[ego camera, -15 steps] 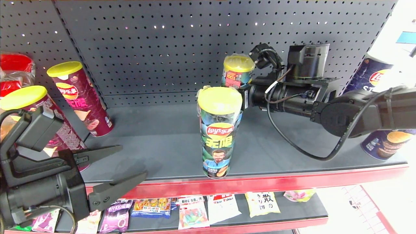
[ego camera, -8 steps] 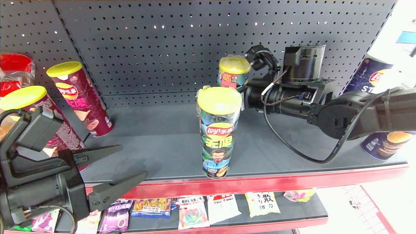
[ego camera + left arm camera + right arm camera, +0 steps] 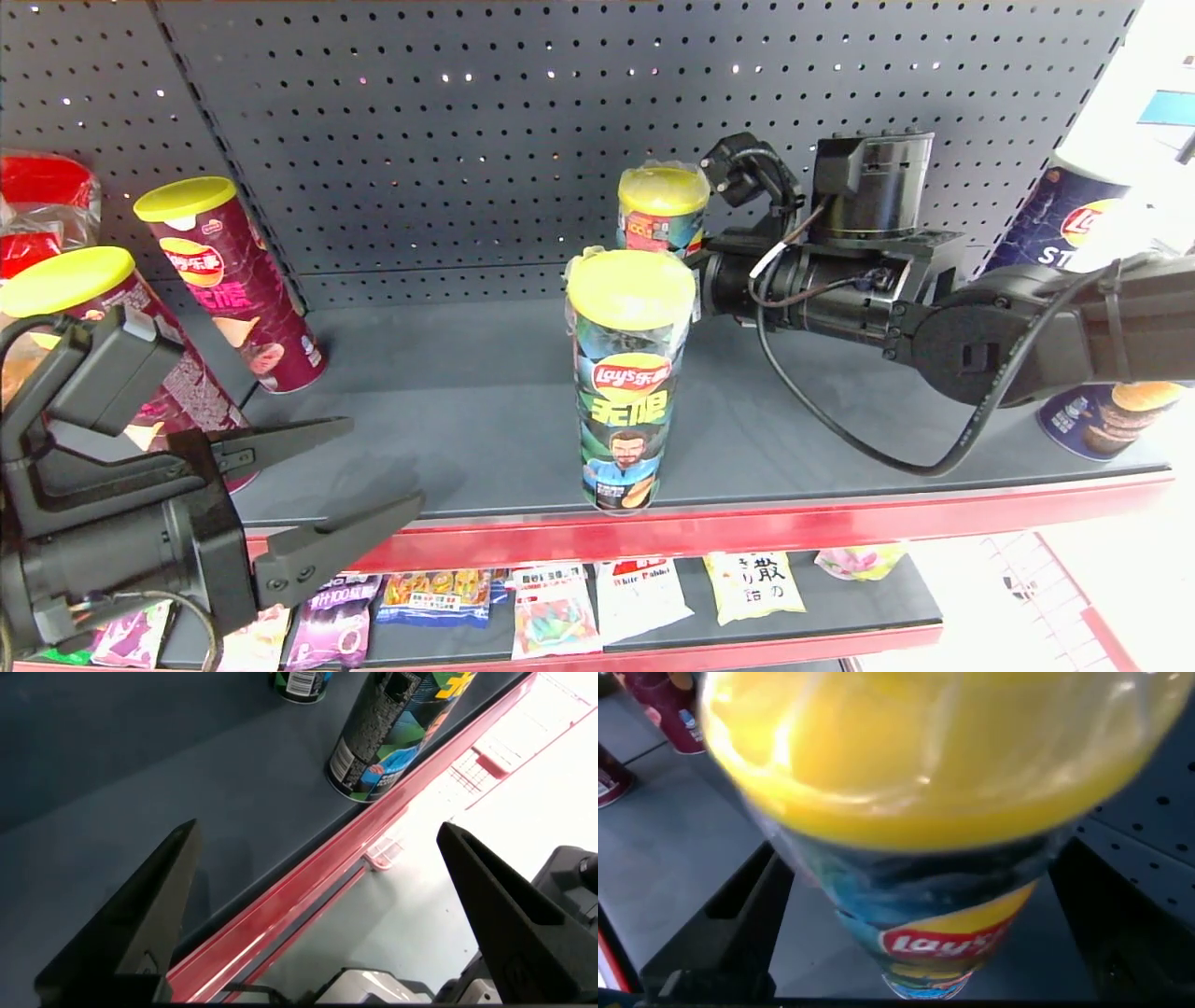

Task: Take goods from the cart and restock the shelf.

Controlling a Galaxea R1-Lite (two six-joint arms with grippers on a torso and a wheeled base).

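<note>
Yellow-lidded chip can (image 3: 661, 210) sits upright toward the back of the shelf (image 3: 448, 411), near the pegboard, with my right pincer (image 3: 920, 929) open around it from 3 o'clock. I cannot tell whether its base touches the shelf, since a second can (image 3: 627, 373) of the same kind stands upright at 6 o'clock of it, on the shelf's front edge. Two maroon cans (image 3: 229, 280) stand well apart at 9 o'clock, and a blue can (image 3: 1055, 224) is at 3 o'clock behind the right arm. My left pincer (image 3: 383, 467) hangs at 8 o'clock, off the red front lip, fingers spread wide and holding nothing. Snack bags (image 3: 560, 607) lie on the lower shelf.
</note>
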